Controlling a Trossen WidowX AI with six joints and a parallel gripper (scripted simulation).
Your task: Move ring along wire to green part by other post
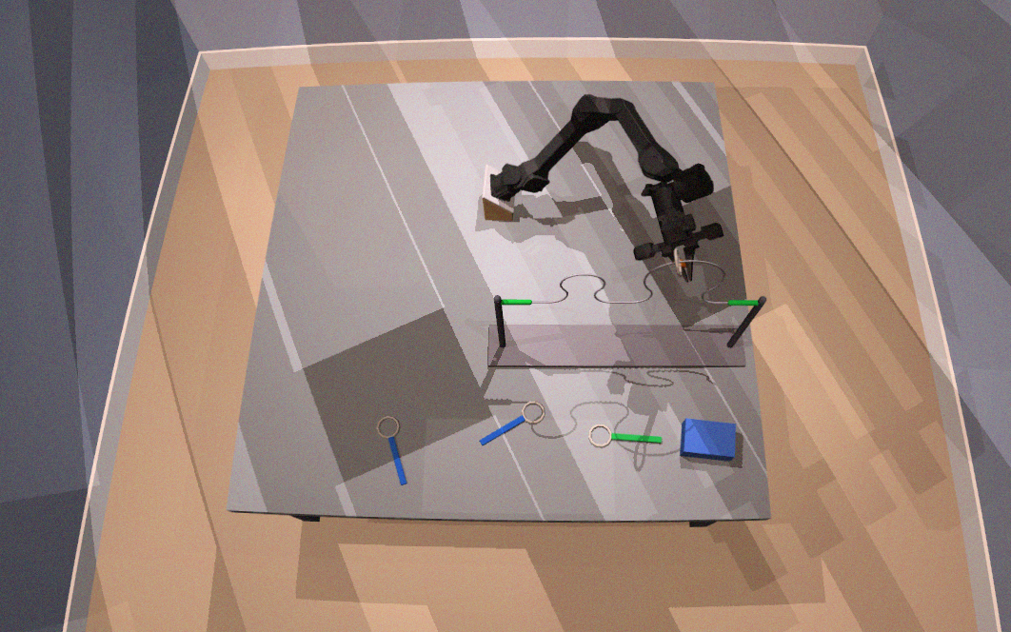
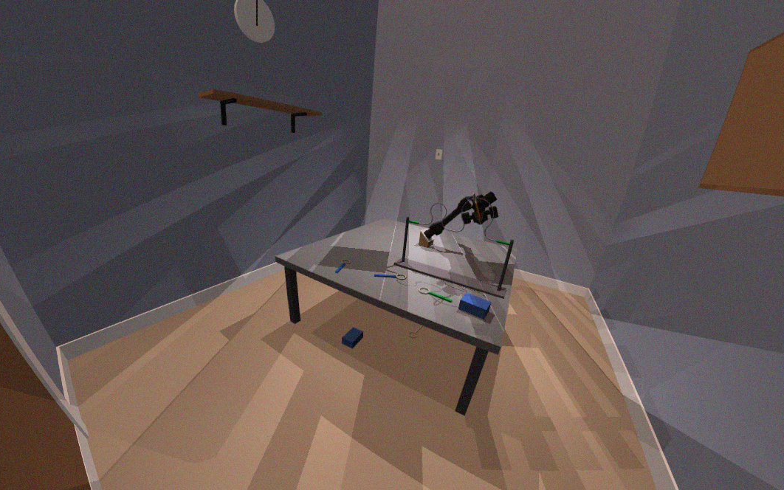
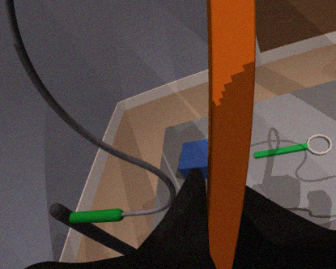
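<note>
My gripper [image 1: 687, 279] [image 3: 203, 177] is shut on the orange handle [image 1: 683, 266] [image 2: 478, 210] [image 3: 231, 121], which stands upright in the wrist view. The pale ring shows nearly edge-on in the top view, at the top of the wire's large right-hand bend. It is out of the wrist view. The grey wire [image 1: 582, 275] [image 3: 110, 148] crosses there; whether ring or fingers touch it is too small to tell. The right green part [image 1: 743, 302] [image 2: 503, 242] [image 3: 95, 215] joins the right post [image 1: 746, 321] [image 2: 506, 266]. The left green part [image 1: 517, 302] joins the left post [image 1: 501, 323].
The posts rise from a base board [image 1: 611, 345]. A blue block [image 1: 707, 439] [image 2: 475, 305] [image 3: 193, 155] and a green-handled ring [image 1: 635, 438] [image 3: 282, 151] lie in front of it. Two blue-handled rings [image 1: 502, 430] [image 1: 397, 462] lie further left.
</note>
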